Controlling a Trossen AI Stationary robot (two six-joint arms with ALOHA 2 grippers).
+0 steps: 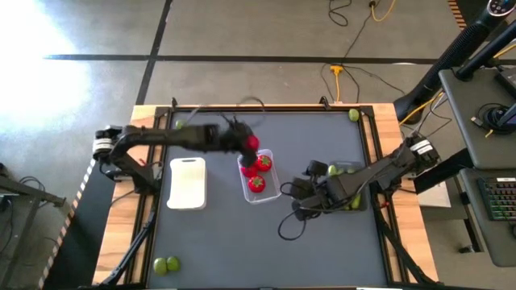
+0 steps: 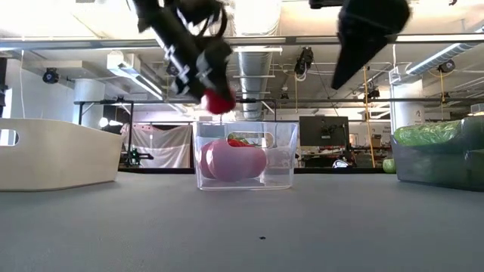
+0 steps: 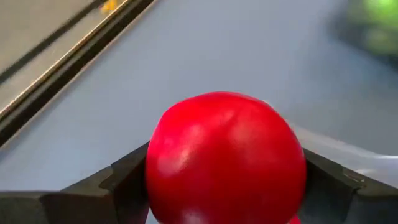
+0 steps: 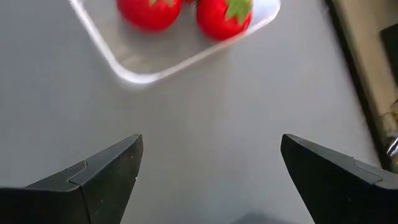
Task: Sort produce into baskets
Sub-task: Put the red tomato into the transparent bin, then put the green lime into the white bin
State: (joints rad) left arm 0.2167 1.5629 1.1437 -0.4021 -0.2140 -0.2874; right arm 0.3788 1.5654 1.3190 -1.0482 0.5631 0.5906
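My left gripper (image 1: 247, 143) hangs over the far end of the clear basket (image 1: 274, 192), shut on a small red round fruit (image 3: 227, 155). In the low view that fruit (image 2: 219, 101) is just above the basket's rim (image 2: 246, 125). Red fruits (image 1: 256, 184) with green tops lie in the clear basket. My right gripper (image 1: 295, 208) stands open above bare table, between the clear basket and the dark grey basket (image 1: 362, 203). The white basket (image 1: 187, 183) sits to the left. Green produce (image 2: 431, 134) fills the dark grey basket. My left gripper pinches the red fruit between its two fingers (image 3: 121, 186), one on each side (image 3: 158, 168) of the round body. The fingers slant down from the table's left. The fruit is lifted clear, above the clear basket.
Loose lime-like fruits lie at the near left corner (image 1: 167, 264), at the far right corner (image 1: 353, 115) and at the far left (image 1: 179, 125). A black cable (image 1: 286, 229) loops from my right gripper, above the table. Open table lies toward the near edge.
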